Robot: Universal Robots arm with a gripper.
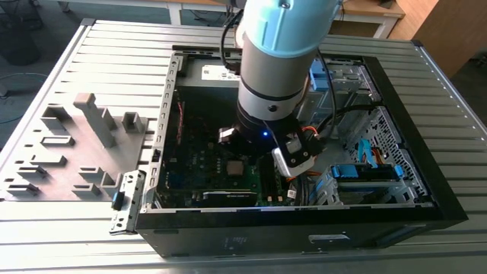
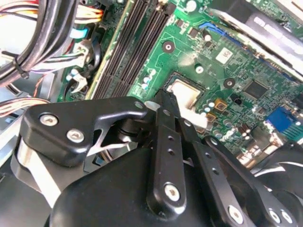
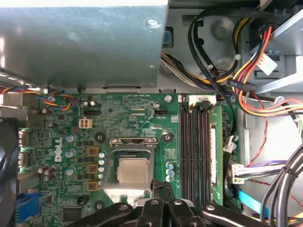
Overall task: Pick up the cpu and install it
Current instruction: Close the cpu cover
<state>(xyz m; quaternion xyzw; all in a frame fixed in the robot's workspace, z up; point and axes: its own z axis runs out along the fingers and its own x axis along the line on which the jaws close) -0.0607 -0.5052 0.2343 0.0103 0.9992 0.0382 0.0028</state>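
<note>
The cpu point(image 3: 132, 170) is a small silver-grey square lying flat in its socket on the green motherboard point(image 3: 137, 118), inside the open computer case point(image 1: 304, 222). In the exterior view the cpu point(image 1: 236, 167) shows just to the left of the arm's wrist. My gripper point(image 3: 161, 186) hangs low over the board at the socket's edge nearest the memory slots. Its black fingers are shut together with nothing between them. In the second wrist view the gripper point(image 2: 164, 97) has its tips right at the rim of the cpu point(image 2: 182, 92).
A big grey power supply box point(image 3: 80, 42) borders the board. Black memory slots point(image 3: 196, 146) and bundled cables point(image 3: 255, 71) lie beside the socket. A long black graphics card point(image 1: 224, 198) sits near the case front. A grey fixture plate point(image 1: 76, 148) lies outside the case.
</note>
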